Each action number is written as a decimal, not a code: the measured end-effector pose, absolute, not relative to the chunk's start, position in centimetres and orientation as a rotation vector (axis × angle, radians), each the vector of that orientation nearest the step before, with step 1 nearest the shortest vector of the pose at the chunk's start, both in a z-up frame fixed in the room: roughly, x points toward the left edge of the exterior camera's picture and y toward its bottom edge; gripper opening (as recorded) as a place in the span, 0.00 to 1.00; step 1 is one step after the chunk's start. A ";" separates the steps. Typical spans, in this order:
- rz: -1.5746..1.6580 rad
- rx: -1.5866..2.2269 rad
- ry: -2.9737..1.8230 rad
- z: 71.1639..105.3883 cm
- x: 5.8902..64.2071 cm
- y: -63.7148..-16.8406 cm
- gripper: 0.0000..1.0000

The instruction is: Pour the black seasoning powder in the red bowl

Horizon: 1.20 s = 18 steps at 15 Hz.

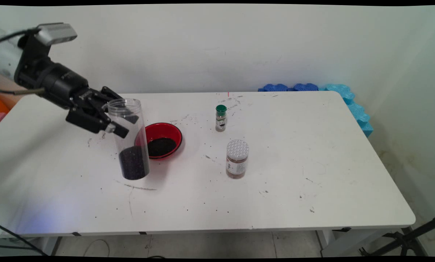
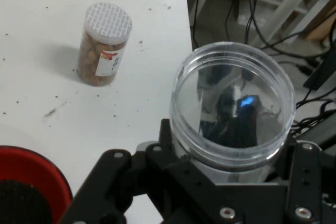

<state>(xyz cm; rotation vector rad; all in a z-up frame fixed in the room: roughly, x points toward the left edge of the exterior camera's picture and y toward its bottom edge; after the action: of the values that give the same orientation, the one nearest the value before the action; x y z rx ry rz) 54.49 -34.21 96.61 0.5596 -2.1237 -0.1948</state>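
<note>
The gripper (image 1: 117, 122) reaches in from the upper left and pinches a tall clear tube (image 1: 129, 140) near its open top, one finger on each side of the tube. The tube is held almost upright, leaning slightly; whether its base touches the tabletop (image 1: 312, 203) cannot be told. Its lower part holds a layer of dark grains, and the rest is see-through. In the hand view the tube's round open mouth (image 2: 231, 98) fills the middle, with the black linkage of the gripper (image 2: 220, 182) closed around it below. Just beside the tube, on its right and slightly behind, sits a red bowl (image 1: 161, 140) with a heap of the same dark grains in it; the tube overlaps the bowl's left rim in the main view. In the hand view the bowl (image 2: 29, 184) shows at the lower left corner. Well apart to the right stands a small bottle (image 1: 221, 118) with a green cap, and nearer the front a brown jar (image 1: 237, 159) with a white patterned lid and a label. The jar (image 2: 104, 44) also stands upright in the hand view, at the upper left. Dark specks and smudges are scattered over the white tabletop. Blue foam pieces (image 1: 333, 96) lie along the far right edge against the wall.
</note>
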 end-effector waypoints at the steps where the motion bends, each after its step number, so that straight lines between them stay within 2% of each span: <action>1: -0.214 0.589 -2.117 96.8 54.7 -34.6 0.00; 9: -0.340 0.880 -2.043 96.7 56.3 -37.4 0.00; 18: -0.560 1.248 -1.887 94.8 57.7 -39.9 0.00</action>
<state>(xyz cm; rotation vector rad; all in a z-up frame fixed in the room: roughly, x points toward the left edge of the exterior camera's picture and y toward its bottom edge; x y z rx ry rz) 57.71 -39.85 94.85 1.2480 -1.8871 -0.5598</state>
